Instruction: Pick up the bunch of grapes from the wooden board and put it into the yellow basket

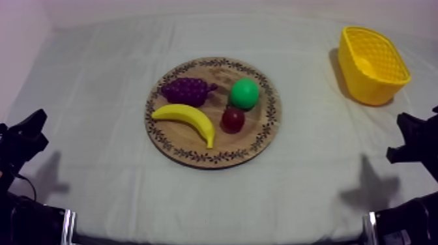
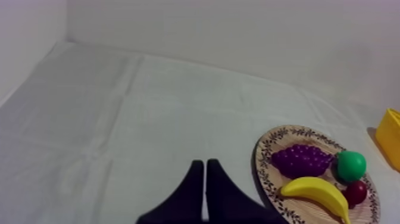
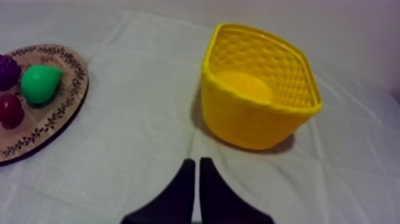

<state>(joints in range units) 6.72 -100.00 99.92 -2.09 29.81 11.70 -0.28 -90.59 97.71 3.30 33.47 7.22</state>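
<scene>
You see your right tool (image 3: 197, 162) with fingers together in a narrow wedge over the tabletop (image 3: 137, 137), facing the yellow basket (image 3: 250, 125). Apart from the basket, the wooden board (image 3: 68, 89) holds a pear (image 3: 40, 83), a banana, a small red fruit (image 3: 11, 110) and grapes (image 3: 7, 70).

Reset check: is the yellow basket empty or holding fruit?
Empty. The yellow basket stands upright with a bare floor; the bunch of grapes lies on the wooden board.

Soft, even light lies over the grey-white cloth (image 1: 98, 98), tinted faintly violet toward the upper left of the top view. The black left arm (image 1: 23, 140) and black right arm (image 1: 417, 140) at the lower edges cast dim grey shadows inward onto the cloth. The yellow lattice-walled basket (image 1: 371, 65) throws a soft shadow on its side toward the round wooden board with the patterned rim (image 1: 261, 140).
</scene>
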